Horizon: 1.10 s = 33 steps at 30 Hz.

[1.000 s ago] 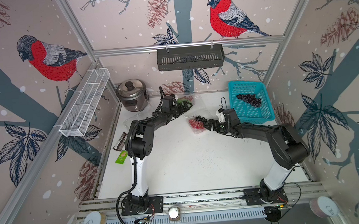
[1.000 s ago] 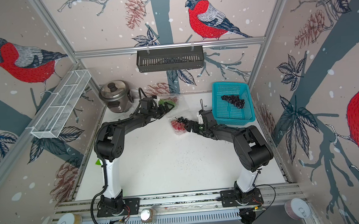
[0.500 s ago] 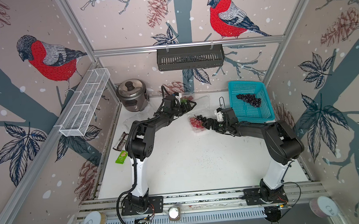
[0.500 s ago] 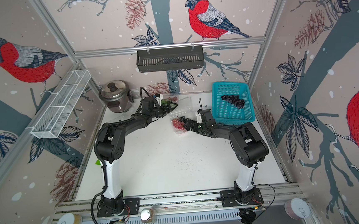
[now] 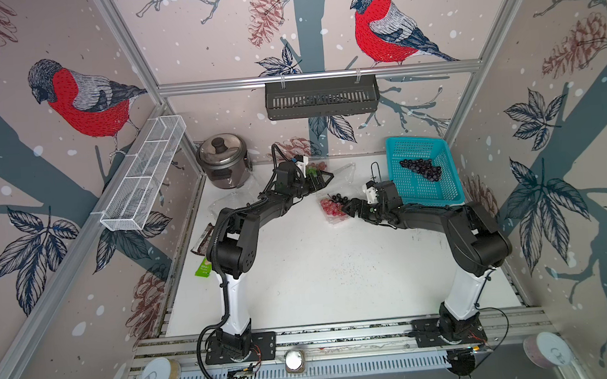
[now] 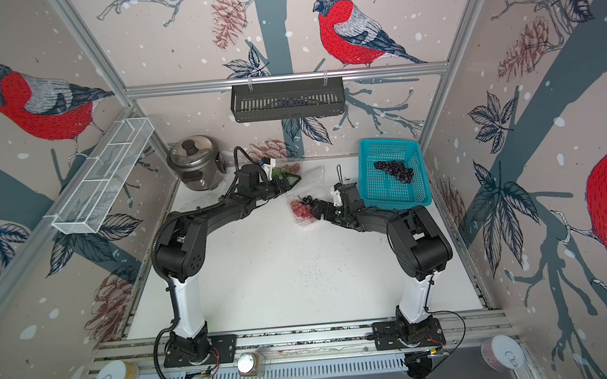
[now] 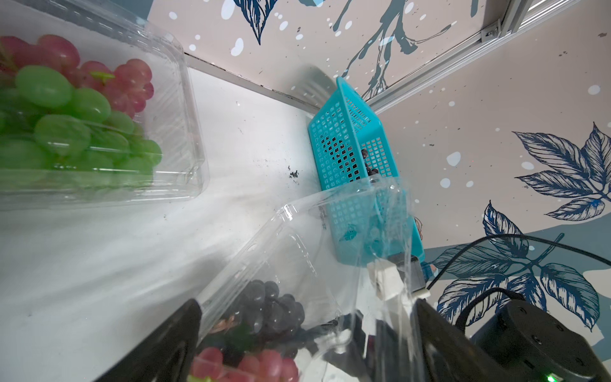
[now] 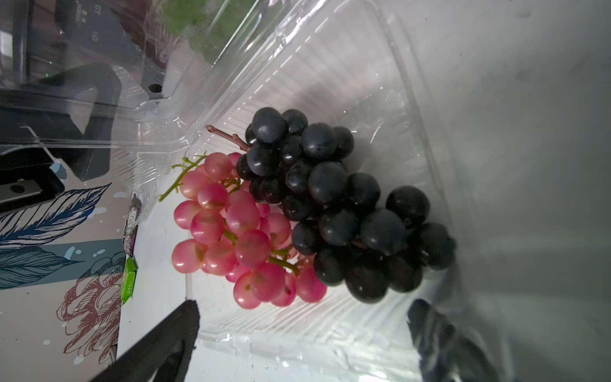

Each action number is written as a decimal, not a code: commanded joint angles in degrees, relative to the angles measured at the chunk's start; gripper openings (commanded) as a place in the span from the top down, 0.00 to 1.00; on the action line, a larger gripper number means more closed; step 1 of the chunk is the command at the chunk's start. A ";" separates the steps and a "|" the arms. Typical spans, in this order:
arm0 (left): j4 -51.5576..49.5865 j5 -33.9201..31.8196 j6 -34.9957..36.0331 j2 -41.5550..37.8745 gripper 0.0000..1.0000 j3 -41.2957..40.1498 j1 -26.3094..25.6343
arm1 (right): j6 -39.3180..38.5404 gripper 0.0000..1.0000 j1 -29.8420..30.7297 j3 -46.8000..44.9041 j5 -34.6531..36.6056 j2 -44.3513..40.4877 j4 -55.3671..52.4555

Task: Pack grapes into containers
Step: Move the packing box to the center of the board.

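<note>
Right wrist view: the right fingers (image 8: 158, 340) stand wide apart and hold nothing. One is sharp and black, its partner only a blur behind the clear wall of the open container (image 8: 363, 82). Inside it, just past the fingertips and between them, a red bunch (image 8: 238, 238) and a dark bunch (image 8: 337, 211) lie pressed side by side, touched by neither finger. In the left wrist view the left fingers (image 7: 165, 337) are also spread, both cut off by the frame edge. A raised clear lid (image 7: 291, 238) stands between them, and whether they touch it cannot be told; the two bunches show dimly through it. Beyond, a second container (image 7: 185, 99) holds green grapes (image 7: 62, 132) with a few red ones. In the top left view a green packet (image 5: 202, 269) and a dark wrapper (image 5: 203, 237) lie at the left edge of the bench (image 5: 318, 270). The open container sits just above mid-frame between the arms. A turquoise basket (image 5: 396, 145) to its upper right carries more dark grapes (image 5: 421, 167). A rice cooker (image 5: 223, 159) stands at the upper left, and a black rack (image 5: 321, 97) hangs on the back wall.
</note>
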 commanded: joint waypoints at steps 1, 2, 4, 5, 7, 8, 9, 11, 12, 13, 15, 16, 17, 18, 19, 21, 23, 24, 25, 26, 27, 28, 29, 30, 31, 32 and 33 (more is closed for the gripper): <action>2.73 0.80 1.13 -1.09 0.03 -0.66 -0.20 | 0.91 0.00 0.98 0.08 -0.97 0.08 1.86; 2.62 0.59 1.25 -1.32 0.03 -0.72 -0.19 | 1.28 0.00 1.35 0.08 -0.98 0.06 2.24; 1.91 0.34 1.69 -1.79 0.03 -0.72 -0.19 | 1.91 0.00 2.35 0.15 -0.96 0.06 2.75; 1.45 0.20 2.02 -2.02 0.03 -0.68 -0.15 | 2.17 0.00 2.88 0.30 -0.95 0.06 2.76; 0.63 -0.44 2.46 -2.62 0.03 -0.57 0.04 | 2.32 0.00 3.53 0.35 -0.84 -0.14 2.76; 0.46 -0.58 2.56 -2.85 0.03 -0.46 0.14 | 2.39 0.00 3.65 0.20 -0.63 -0.49 2.74; 0.44 -0.49 2.43 -2.95 0.03 -0.41 0.16 | 2.41 0.00 3.58 -0.04 -0.55 -0.87 2.60; 0.34 -0.38 2.45 -2.95 0.03 -0.14 0.23 | 1.91 0.00 3.11 -0.27 0.09 -1.86 1.25; 0.24 -0.41 2.46 -2.95 0.03 -0.06 0.23 | 1.34 0.00 2.68 -0.26 0.34 -2.45 0.14; 0.27 -0.27 2.36 -2.95 0.03 0.06 0.25 | 0.82 0.01 2.21 -0.43 0.49 -3.19 -0.64; 0.43 -0.20 2.16 -2.86 0.03 0.13 0.23 | -0.18 0.00 0.97 -1.24 1.44 -5.30 -2.35; 0.49 -0.23 2.06 -2.86 0.03 0.15 0.17 | -0.66 0.00 0.41 -1.57 1.58 -6.35 -2.74; 0.61 -0.19 1.97 -2.86 0.03 0.01 0.18 | -1.24 0.00 -0.16 -1.98 1.42 -7.42 -3.24; 0.82 -0.21 1.77 -2.86 0.03 0.04 0.16 | -1.82 0.00 -1.01 -2.19 1.32 -8.43 -4.01; 0.94 -0.17 1.63 -2.87 0.03 0.07 0.16 | -2.25 0.00 -1.62 -2.29 1.36 -9.24 -4.62; 1.03 -0.14 1.45 -3.02 0.03 0.07 -0.05 | -3.49 0.00 -2.86 -2.24 1.43 -11.14 -5.99; 1.04 -0.24 1.46 -3.21 0.03 0.16 -0.26 | -4.51 0.00 -4.11 -1.63 1.75 -12.60 -7.53; 1.08 -0.21 1.41 -3.26 0.03 0.21 -0.37 | -4.93 0.00 -4.76 -1.11 1.80 -13.21 -8.34; 1.03 -0.18 1.41 -3.30 0.03 0.31 -0.53 | -5.20 0.00 -5.31 -0.60 1.93 -13.59 -8.87; 1.00 -0.26 1.37 -3.34 0.03 0.42 -0.76 | -5.40 0.00 -6.02 0.16 1.94 -13.81 -9.48; 0.86 -0.29 1.41 -3.39 0.03 0.59 -0.96 | -5.66 0.00 -6.58 1.06 1.93 -13.84 -10.05; 0.69 -0.41 1.35 -3.46 0.03 0.68 -1.16 | -5.95 0.00 -7.04 1.95 1.93 -13.70 -10.69; 0.60 -0.40 1.49 -3.52 0.03 0.77 -1.45 | -6.19 0.00 -7.53 3.00 2.01 -13.53 -11.25; 0.37 -0.42 1.63 -3.64 0.03 0.84 -1.67 | -6.38 0.00 -7.95 4.08 2.11 -13.25 -11.69; 0.07 -0.55 1.76 -3.72 0.03 0.95 -1.89 | -6.39 0.00 -8.35 5.09 2.11 -12.96 -12.02; -0.09 -0.62 1.93 -3.82 0.03 0.87 -2.10 | -6.35 0.00 -8.75 6.24 2.06 -12.33 -12.54; -0.17 -0.81 1.94 -3.92 0.03 0.82 -2.29 | -6.40 0.00 -9.07 7.31 1.94 -11.74 -12.94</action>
